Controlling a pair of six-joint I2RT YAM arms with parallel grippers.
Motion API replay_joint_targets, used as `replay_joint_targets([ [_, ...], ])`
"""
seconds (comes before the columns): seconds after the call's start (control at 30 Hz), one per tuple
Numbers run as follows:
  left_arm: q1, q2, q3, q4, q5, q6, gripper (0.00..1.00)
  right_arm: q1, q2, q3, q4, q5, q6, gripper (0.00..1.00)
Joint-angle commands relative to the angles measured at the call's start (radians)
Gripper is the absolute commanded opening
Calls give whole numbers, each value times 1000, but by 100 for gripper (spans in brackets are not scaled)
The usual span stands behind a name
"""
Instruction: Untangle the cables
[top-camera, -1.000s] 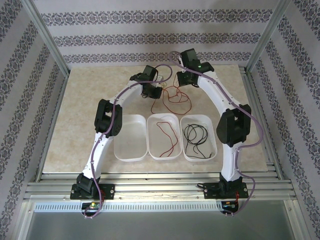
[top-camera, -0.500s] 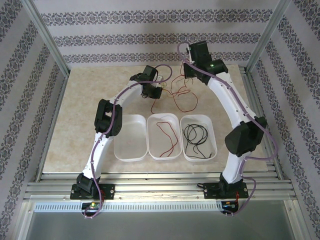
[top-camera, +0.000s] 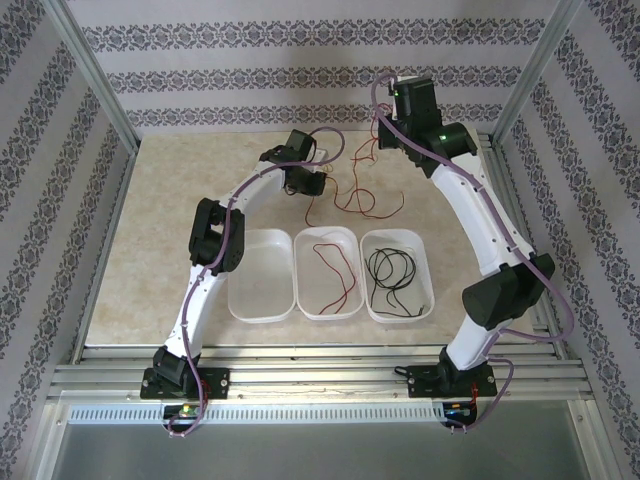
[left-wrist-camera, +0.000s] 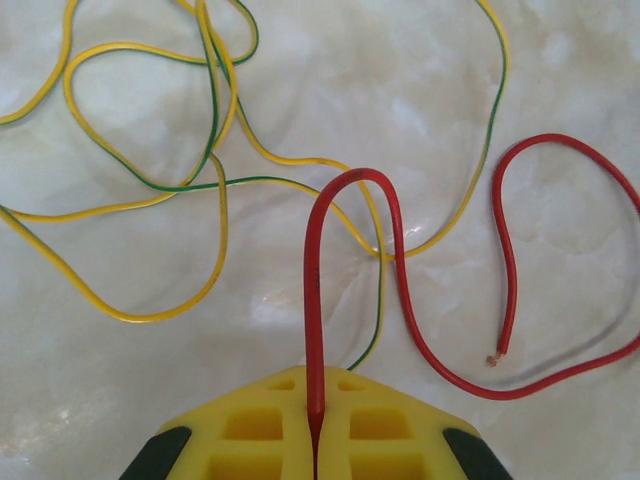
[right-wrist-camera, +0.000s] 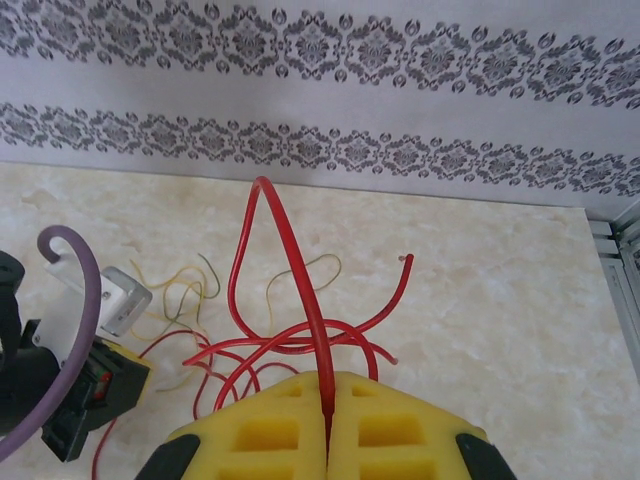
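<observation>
A tangle of red cables (top-camera: 365, 208) and thin yellow-green cables (left-wrist-camera: 215, 180) lies on the marble table behind the trays. My left gripper (left-wrist-camera: 315, 405) is shut on one red cable (left-wrist-camera: 355, 175), which arches up from its yellow fingers and curls away to a bare end on the right. Held higher, near the back wall, my right gripper (right-wrist-camera: 327, 395) is shut on another red cable (right-wrist-camera: 290, 250) that rises in a tall loop over the tangle. From above, the left gripper (top-camera: 312, 186) sits just left of the tangle and the right gripper (top-camera: 380, 140) behind it.
Three white trays stand in a row in front of the tangle: the left tray (top-camera: 262, 285) is bare, the middle tray (top-camera: 301, 290) holds a red cable (top-camera: 340, 275), the right tray (top-camera: 426, 285) a coiled black cable (top-camera: 390, 270). The patterned wall is close behind the right gripper.
My right arm has swung back and to the right, rising and drawing its red cable out of the tangle. The left arm has stayed put, still shut on its cable.
</observation>
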Motion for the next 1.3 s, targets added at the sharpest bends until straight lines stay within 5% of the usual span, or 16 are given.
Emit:
replay_joint_targets([
  [0.0,8,-72,-19,39,27,-19,2,15,-26,33,23,26,15,0],
  [0.13,8,-93,-25,55,17,-25,2,16,-35,54,28,13,19,0],
  [0.27,8,-108,-24,66,44,-38,34,16,-31,80,20,7,18,0],
  [0.37,8,-139,-34,71,54,-32,43,18,-25,88,10,4,15,0],
  [0.63,8,-301,-214,254,69,67,52,25,-26,83,2,-10,15,0],
  [0.77,6,-343,-305,382,167,90,58,29,-26,90,1,-21,23,0],
  [1.03,-40,-334,-414,609,282,112,86,33,-43,109,-17,-31,30,0],
  [1.27,-83,-284,-436,758,350,109,88,40,-66,109,-21,-34,45,0],
])
